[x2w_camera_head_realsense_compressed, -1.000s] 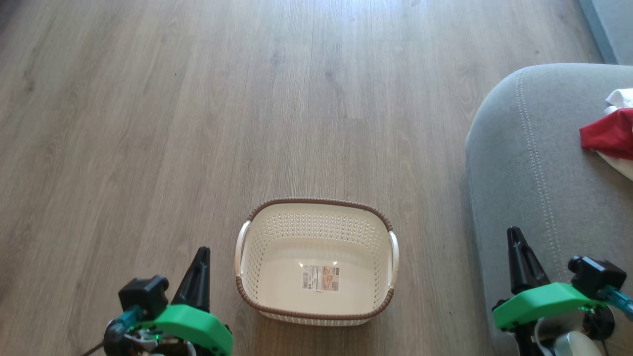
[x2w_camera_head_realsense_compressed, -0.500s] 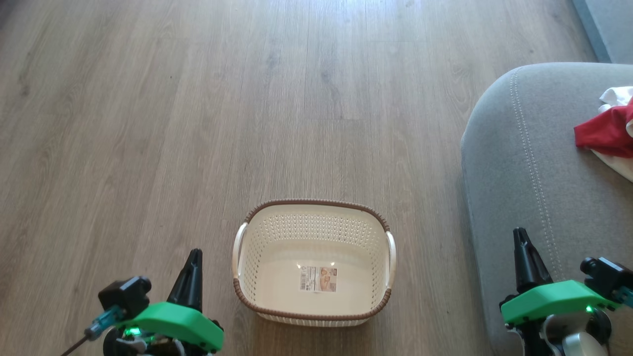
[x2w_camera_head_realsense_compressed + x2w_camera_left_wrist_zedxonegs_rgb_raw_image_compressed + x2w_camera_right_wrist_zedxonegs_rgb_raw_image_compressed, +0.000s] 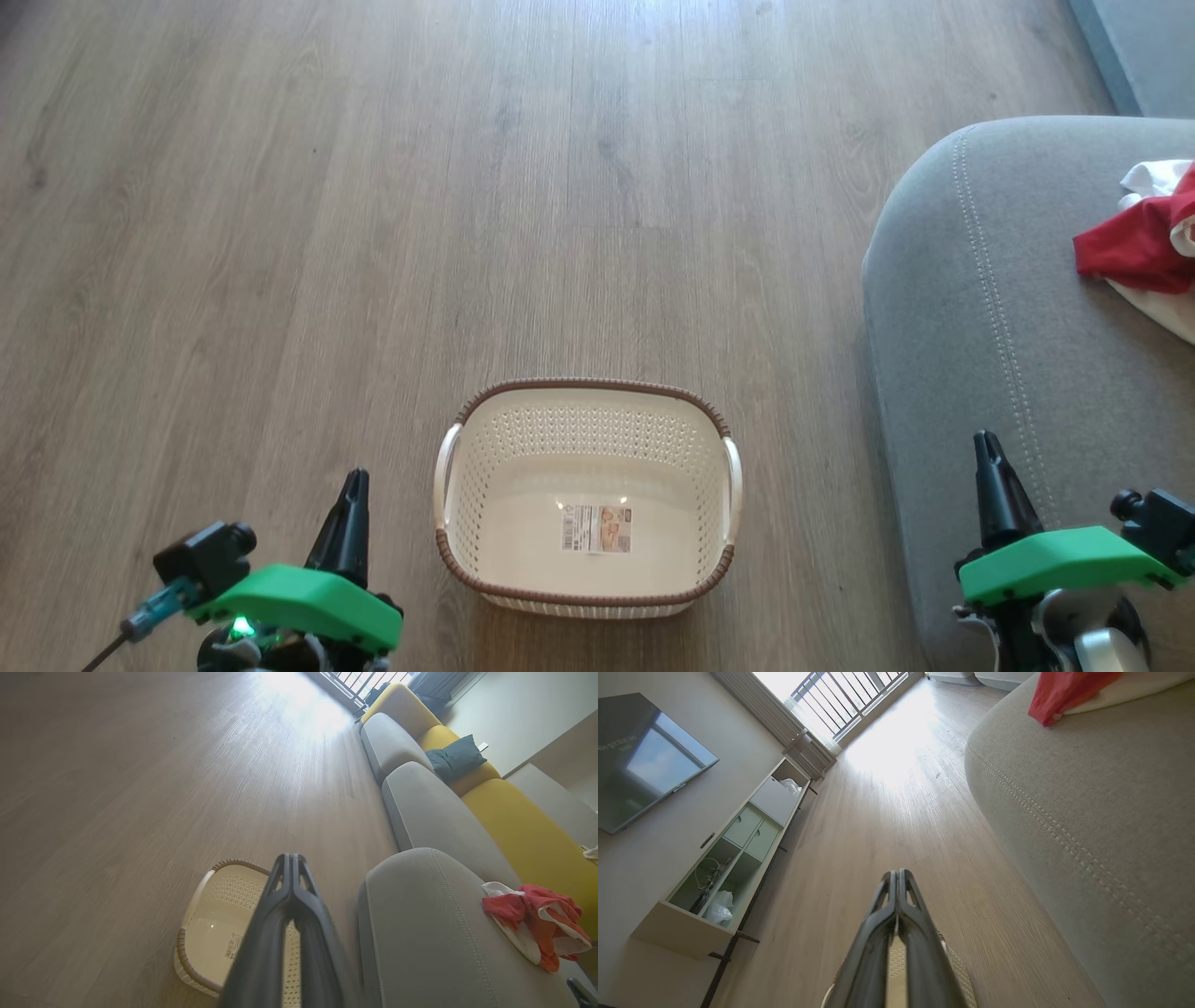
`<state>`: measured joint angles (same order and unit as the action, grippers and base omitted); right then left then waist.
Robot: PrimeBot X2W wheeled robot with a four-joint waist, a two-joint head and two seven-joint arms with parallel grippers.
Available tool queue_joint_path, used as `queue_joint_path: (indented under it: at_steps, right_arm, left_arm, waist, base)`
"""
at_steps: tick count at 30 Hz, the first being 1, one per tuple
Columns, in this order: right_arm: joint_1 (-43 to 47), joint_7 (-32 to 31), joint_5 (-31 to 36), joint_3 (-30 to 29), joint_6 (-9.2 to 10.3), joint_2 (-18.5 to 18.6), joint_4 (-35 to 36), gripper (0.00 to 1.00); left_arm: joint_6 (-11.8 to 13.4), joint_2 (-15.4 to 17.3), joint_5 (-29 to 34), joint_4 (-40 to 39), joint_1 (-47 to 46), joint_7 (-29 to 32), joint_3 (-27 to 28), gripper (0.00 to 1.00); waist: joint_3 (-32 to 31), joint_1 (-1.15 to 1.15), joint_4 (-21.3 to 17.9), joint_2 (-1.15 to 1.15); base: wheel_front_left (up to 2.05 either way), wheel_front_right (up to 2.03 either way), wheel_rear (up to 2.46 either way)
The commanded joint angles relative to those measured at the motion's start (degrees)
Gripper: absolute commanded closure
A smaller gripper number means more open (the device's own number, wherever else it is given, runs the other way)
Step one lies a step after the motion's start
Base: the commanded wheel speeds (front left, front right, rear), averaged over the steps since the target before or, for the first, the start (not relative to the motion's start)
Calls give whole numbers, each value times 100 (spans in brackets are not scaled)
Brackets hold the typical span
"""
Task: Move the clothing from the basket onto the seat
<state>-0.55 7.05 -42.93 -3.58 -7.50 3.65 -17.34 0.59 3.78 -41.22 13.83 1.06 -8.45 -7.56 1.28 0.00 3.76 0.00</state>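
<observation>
Bunching softly, red clothing [image 3: 1131, 250] tops the stitched grey seat [image 3: 980, 317]; both jaws clenched.

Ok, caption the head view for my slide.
Empty basket on the floor, clothing on the seat, left gripper and right gripper shut.

head camera looks steeply down at the floor [image 3: 373, 233], basket [image 3: 583, 384] at lower centre. both wrist cameras sit low, facing along the floor; all three share the seat [image 3: 990, 355].
</observation>
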Motion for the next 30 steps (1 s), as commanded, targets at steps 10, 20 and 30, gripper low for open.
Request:
queue_joint_path:
  at_steps: [10,20,30]
  right_arm:
    - [-328,-196,-715,-41,0,-23,228,100]
    - [-362,-365,-1327,-79,1,-31,243,100]
    - [-397,-534,-1938,-117,1,-39,258,100]
  left_arm:
    - [-149,74,-773,-142,-383,172,232,100]
    - [-245,80,-1436,-121,-429,331,362,100]
    - [-340,82,-2095,-99,-476,495,497,100]
  waist:
    - [-15,0,-49,0]
    - [-28,0,-97,0]
    - [-42,0,-144,0]
  base:
    - [0,0,0]
    - [0,0,0]
    - [0,0,0]
